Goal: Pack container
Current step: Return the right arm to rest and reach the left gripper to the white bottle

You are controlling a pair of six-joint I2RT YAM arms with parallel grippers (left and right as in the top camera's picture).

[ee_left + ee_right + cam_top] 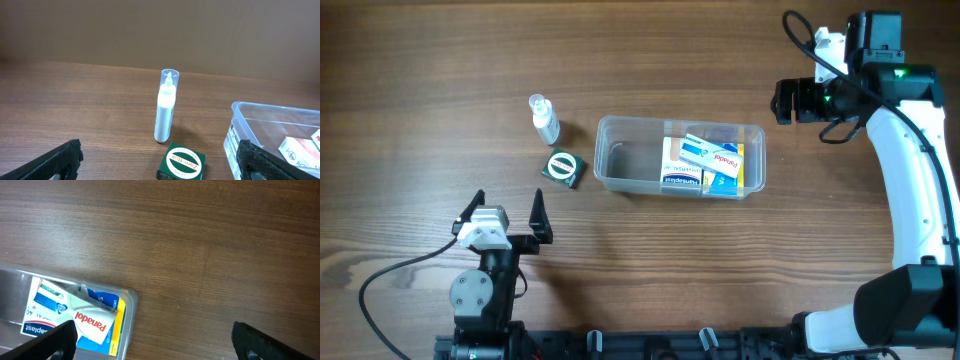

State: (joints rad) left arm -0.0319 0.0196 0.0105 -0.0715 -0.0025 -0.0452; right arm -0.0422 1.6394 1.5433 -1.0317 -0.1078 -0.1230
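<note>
The clear plastic container [620, 160] sits mid-table with several small medicine boxes [705, 163] in its right half, a white Panadol box [90, 324] on top. It also shows in the left wrist view [260, 125] and the right wrist view [127, 315]. A green Zam-Buk box [563, 168] lies left of it, seen too in the left wrist view [181, 161]. A small clear spray bottle [544, 120] stands behind it, upright [165, 107]. My left gripper [507, 215] is open and empty, near the front edge, short of the green box. My right gripper [786, 100] is open and empty, above the table right of the container.
The wooden table [440, 80] runs to a tan wall in the left wrist view [150, 30]. A black cable [390, 275] trails from the left arm base at the front left.
</note>
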